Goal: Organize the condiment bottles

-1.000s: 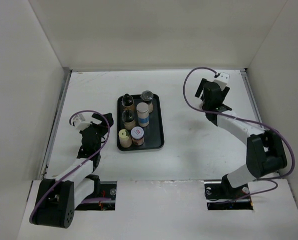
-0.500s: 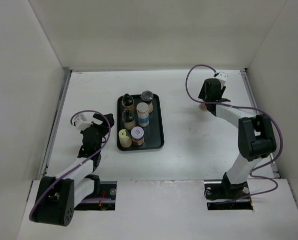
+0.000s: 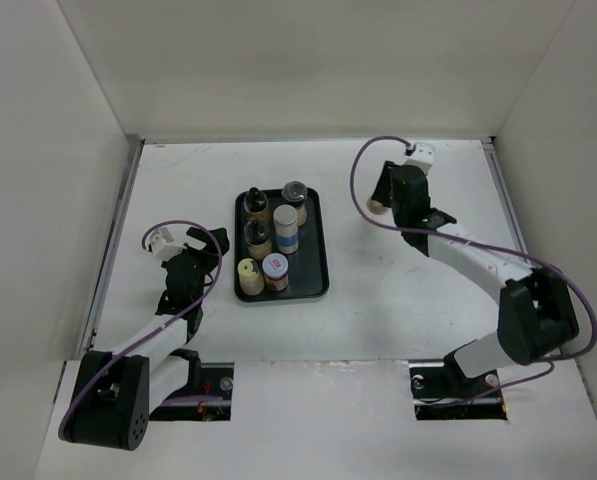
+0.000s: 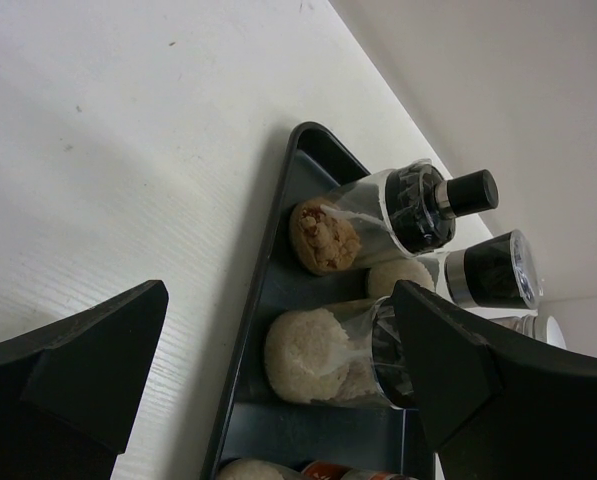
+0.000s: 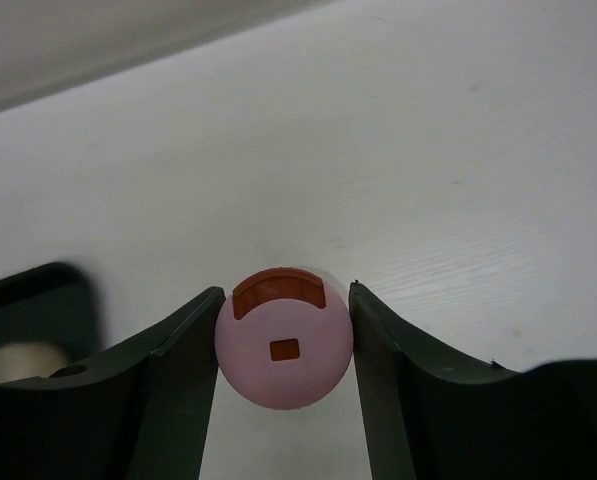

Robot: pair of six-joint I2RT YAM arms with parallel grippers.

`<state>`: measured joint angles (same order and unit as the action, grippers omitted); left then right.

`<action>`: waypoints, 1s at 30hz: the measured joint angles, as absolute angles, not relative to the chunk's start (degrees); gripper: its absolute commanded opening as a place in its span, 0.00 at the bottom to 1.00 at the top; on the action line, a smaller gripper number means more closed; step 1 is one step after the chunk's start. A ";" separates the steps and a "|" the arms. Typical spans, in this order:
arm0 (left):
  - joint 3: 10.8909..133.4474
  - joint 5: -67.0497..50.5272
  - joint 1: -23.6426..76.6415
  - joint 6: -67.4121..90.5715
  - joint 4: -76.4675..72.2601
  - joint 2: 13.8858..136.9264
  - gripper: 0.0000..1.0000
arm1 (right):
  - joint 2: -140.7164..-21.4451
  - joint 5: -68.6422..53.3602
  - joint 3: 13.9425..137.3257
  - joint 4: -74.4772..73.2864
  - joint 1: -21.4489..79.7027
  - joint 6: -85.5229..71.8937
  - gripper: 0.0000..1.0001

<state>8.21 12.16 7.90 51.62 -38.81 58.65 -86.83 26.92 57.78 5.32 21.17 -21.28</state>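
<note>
A pink-capped condiment bottle [image 5: 284, 350] sits between my right gripper's [image 5: 285, 292] fingers, which press on both sides of its cap; the gripper is shut on it. From above, this bottle [image 3: 376, 208] and the right gripper [image 3: 382, 196] are to the right of the black tray [image 3: 321, 262]. Several other condiment bottles stand in the tray, among them a yellow-capped one [image 3: 247, 269] and a white one with a blue band [image 3: 286, 228]. My left gripper [image 3: 194, 241] stays open left of the tray. Its wrist view shows the jars [image 4: 323, 355] lying between its spread fingers, untouched.
White walls close in the table on the left, back and right. The tray's dark corner [image 5: 40, 298] shows blurred at the left of the right wrist view. A purple cable [image 3: 362, 172] loops over the right arm.
My right gripper closed onto the pink-capped bottle and swung left with it, from the back right toward the tray. The left arm has not moved.
</note>
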 measured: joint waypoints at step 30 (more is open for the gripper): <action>8.75 13.43 7.55 49.87 -32.53 55.81 1.00 | -89.95 27.20 51.81 9.26 58.92 -21.61 1.00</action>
